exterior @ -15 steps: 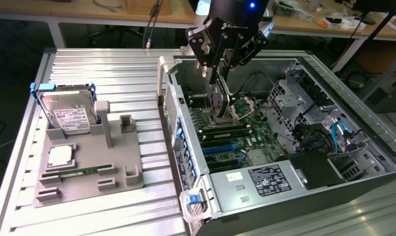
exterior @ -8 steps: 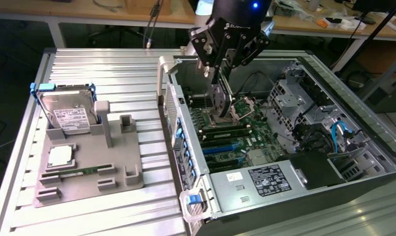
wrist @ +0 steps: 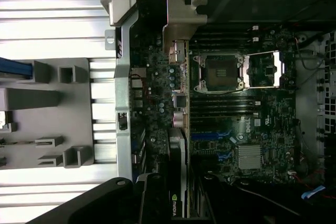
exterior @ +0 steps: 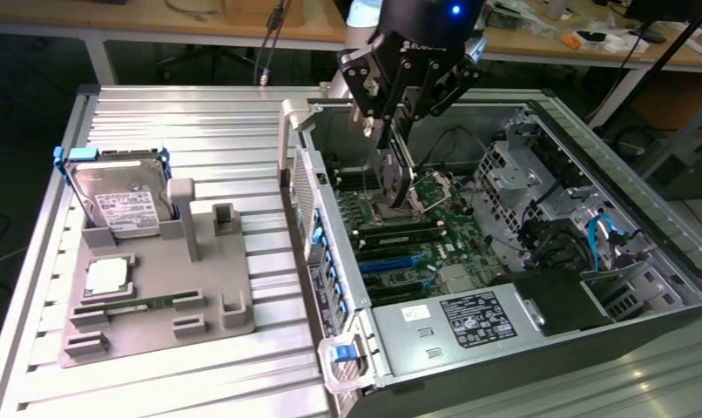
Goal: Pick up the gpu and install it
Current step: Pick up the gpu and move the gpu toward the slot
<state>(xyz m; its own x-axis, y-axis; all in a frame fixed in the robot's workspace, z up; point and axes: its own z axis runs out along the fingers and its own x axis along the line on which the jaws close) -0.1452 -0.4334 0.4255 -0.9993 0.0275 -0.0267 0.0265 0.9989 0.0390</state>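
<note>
Exterior view: hand (exterior: 388, 117) clamped on gpu (exterior: 395, 178), card hanging edge-down inside PC case (exterior: 308, 187) just above mobo (exterior: 455, 222); risk: misalignment w/ slot, or bracket snagging case wall, could jam card.

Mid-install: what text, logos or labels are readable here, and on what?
"ROBOTIQ", partly legible, on the body of the gripper.
Green logo on the held gpu; its lettering is blurred.
The power supply label: too small to read.
The hard drive label: too small to read.
</note>
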